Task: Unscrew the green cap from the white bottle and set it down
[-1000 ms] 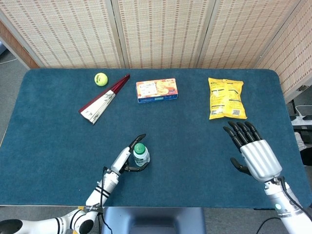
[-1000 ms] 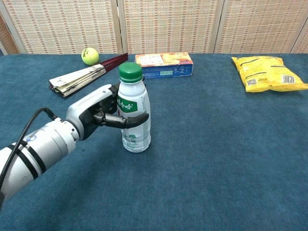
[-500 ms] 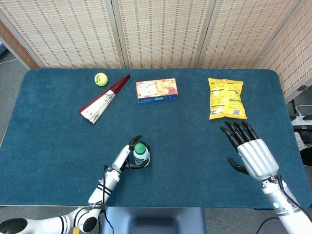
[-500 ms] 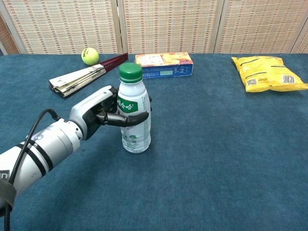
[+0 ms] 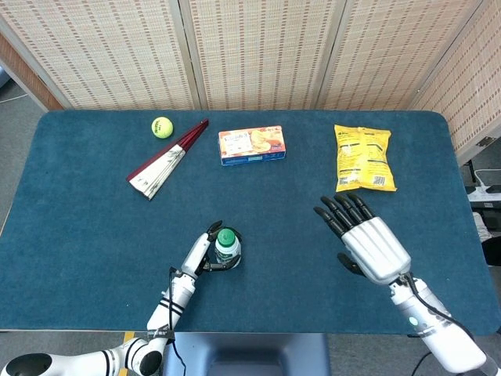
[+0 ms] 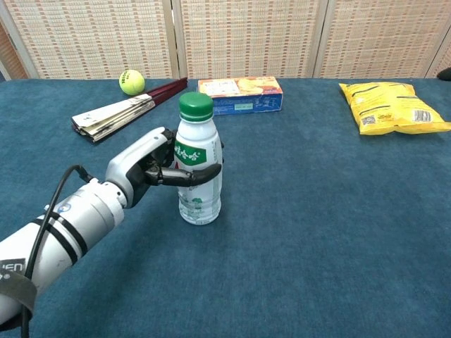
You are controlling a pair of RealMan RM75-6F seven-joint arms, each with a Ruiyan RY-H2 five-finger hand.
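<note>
The white bottle [image 6: 198,176] stands upright on the blue table, its green cap [image 6: 195,105] screwed on top. From above the green cap [image 5: 226,238] hides part of the bottle. My left hand [image 6: 146,171] grips the bottle's body from the left, fingers wrapped round the label. In the head view the left hand [image 5: 200,255] sits just left of the cap. My right hand [image 5: 362,240] hovers open over the table to the right of the bottle, fingers spread and pointing away, well apart from the cap. The chest view shows only a fingertip of it.
At the back lie a tennis ball [image 5: 162,127], a folded red fan [image 5: 165,163], a biscuit box [image 5: 251,146] and a yellow snack bag [image 5: 362,157]. Bare blue cloth [image 5: 290,235] separates the bottle from my right hand.
My right hand has moved left, from near the table's right edge toward the bottle, staying open. The left hand has closed snugger on the bottle, which has shifted slightly.
</note>
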